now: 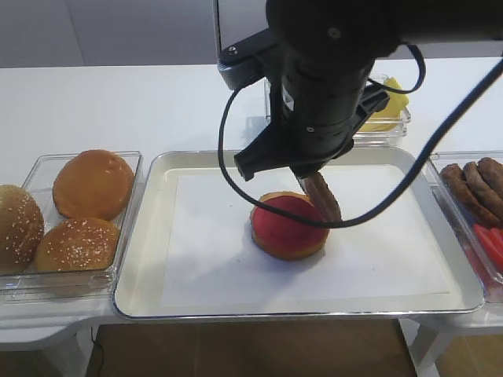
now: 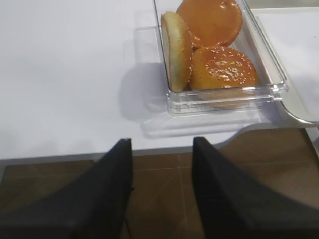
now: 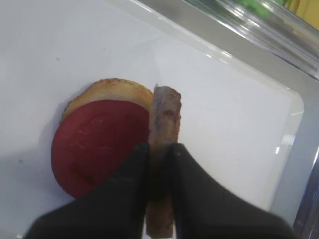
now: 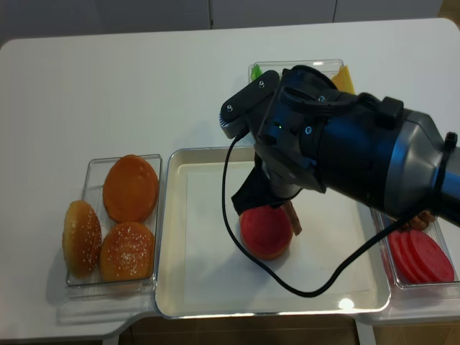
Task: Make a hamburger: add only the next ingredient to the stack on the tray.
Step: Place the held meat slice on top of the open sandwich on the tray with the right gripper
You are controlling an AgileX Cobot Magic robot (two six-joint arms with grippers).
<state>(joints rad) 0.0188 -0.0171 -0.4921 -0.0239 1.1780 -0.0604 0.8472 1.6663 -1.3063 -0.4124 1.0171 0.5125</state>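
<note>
Patty held on edge over the tomato-topped bun

The right gripper (image 3: 158, 149) pinches the grainy brown patty (image 3: 163, 129) upright, beside the red-topped stack (image 1: 288, 225) on the silver tray (image 1: 149, 259); the left gripper (image 2: 162, 164) stands spread. White surface (image 1: 102, 102).

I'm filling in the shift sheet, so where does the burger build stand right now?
Done: the flat tan bun base topped with a red tomato slice sits on the silver metal tray's white liner. In hand: the right tool is shut on the round brown meat patty, held on edge at the tomato's rim. Left: lay the patty flat on the tomato slice and let go. The left tool hangs open off the table's edge, beside the clear tub of buns.
</note>
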